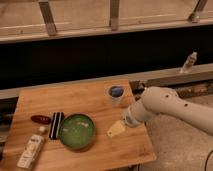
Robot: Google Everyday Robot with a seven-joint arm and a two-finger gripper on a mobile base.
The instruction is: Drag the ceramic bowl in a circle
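The tool [115, 129] is just right of the ceramic bowl [77, 131] over the wooden surface [75, 97], spread and holding nothing; a clear cup [116, 94] stands farther back.

Glossy green ceramic bowl [77, 131] sits upright on the table [75, 100], gripper [116, 129] just beside it.

tool [116, 129]: beside ceramic bowl [77, 131], apart, jaws spread | ceramic bowl: on table [75, 100]

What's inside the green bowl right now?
Nothing shows inside the bowl: just its glossy green surface with pale glints. Nothing covers any part of it; the gripper hangs beside it on the right of the view, outside the rim.
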